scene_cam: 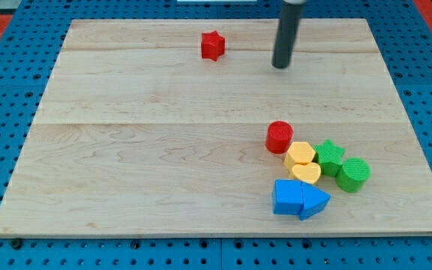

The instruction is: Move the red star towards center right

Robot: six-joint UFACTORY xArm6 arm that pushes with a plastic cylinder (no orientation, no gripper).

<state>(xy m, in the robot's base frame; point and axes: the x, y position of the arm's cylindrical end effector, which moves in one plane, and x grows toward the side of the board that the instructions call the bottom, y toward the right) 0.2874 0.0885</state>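
- My rod [286, 34] enters from the view's top edge; its upper part and the whole arm behind it are cut off, so I cannot report the arm's pose beyond the rod itself.
- The rod stands close to upright, leaning slightly, its lower end toward the view's left.
- My tip [280, 66] sits on the worktop [148, 172] near the view's top, a little right of centre.
- Jaws: this rig carries none; nothing is gripped, and the tip touches no block.
- The red star [212, 46] lies near the view's top, to the view's left of my tip and apart from it, with bare board between them.
- The other blocks cluster at the view's lower right, well apart from the tip.
- The red cylinder [280, 137] stands at the cluster's upper left, just beside a yellow block [300, 154], whose outline looks roughly hexagonal, though I cannot be sure at this size.
- A yellow heart [307, 173] touches that block from below.
- A green star [329, 156] and a green cylinder [354, 174] sit to the view's right of the yellow pair.
- A blue cube [287, 197] and a blue triangular block [314, 201] lie pressed together at the view's bottom of the cluster; their shared edge is hard to make out.
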